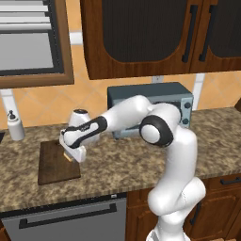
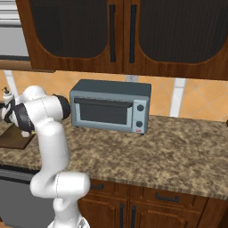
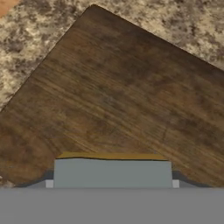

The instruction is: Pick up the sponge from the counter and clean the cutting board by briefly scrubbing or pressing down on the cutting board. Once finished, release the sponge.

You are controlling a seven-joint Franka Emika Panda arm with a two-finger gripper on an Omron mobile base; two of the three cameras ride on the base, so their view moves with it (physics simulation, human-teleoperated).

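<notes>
The end effector [image 1: 71, 155] is clamped on the small grey-blue and yellow sponge [image 3: 112, 170], low over the dark brown wooden cutting board [image 3: 118, 105]. Bare board lies ahead; its edges meet the speckled brown granite worktop [image 1: 127, 164].

The arm [image 1: 174, 155] is built of smooth, glossy white rounded shells, thick and tubular near its base and slimmer toward the hand beside the cutting board [image 1: 54, 169], with no cables or screws to make out. Dark, near-black round caps and bands mark its joints: one large pale disc ringed in black sits on the elbow in front of the toaster oven [image 2: 111, 107], and a black band wraps the forearm segment in the left base view. In the right base view the same white shells show a dark round joint face [image 2: 62, 108] and a dark collar near the wrist.
</notes>
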